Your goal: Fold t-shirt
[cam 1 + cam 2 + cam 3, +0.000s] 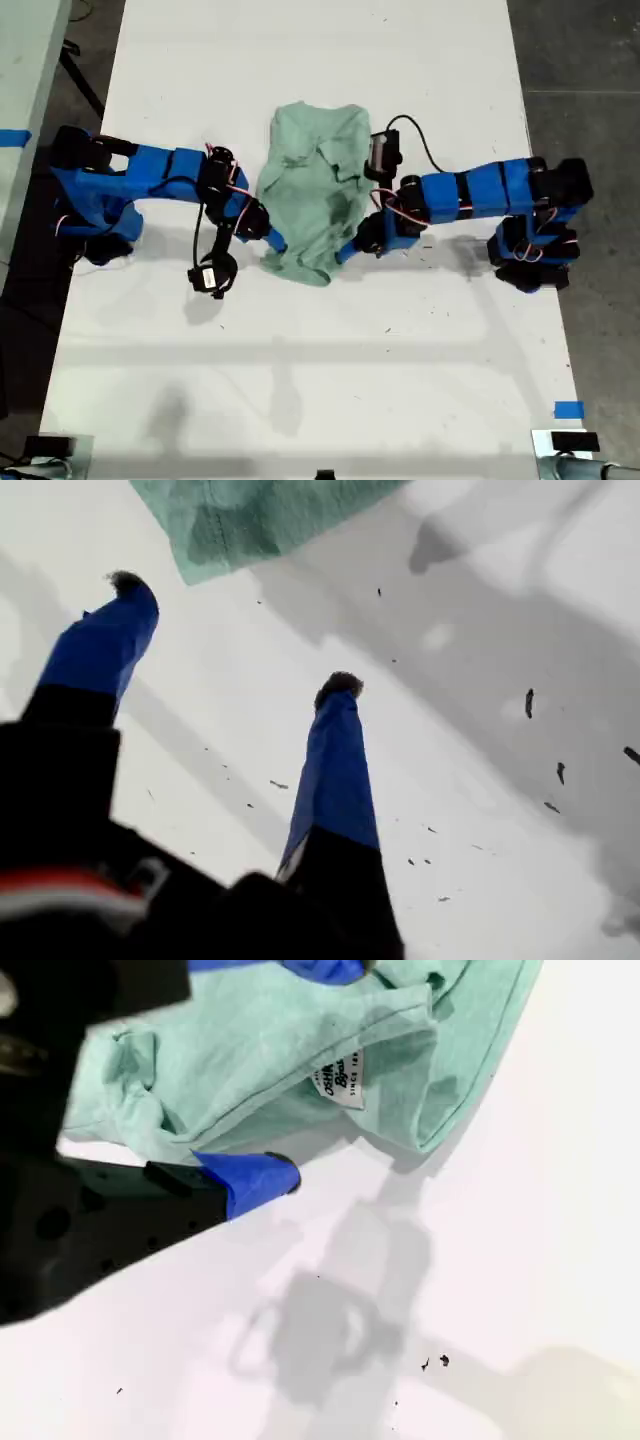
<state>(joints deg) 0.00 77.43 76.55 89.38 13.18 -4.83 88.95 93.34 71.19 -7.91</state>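
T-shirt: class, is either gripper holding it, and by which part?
My first gripper holds nothing. My second gripper straddles a bunched edge of the t-shirt beside its label; whether it grips cannot be told.

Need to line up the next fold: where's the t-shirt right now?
The t-shirt lies bunched on the white table, centre of the exterior view toward the top, between the two blue arms.
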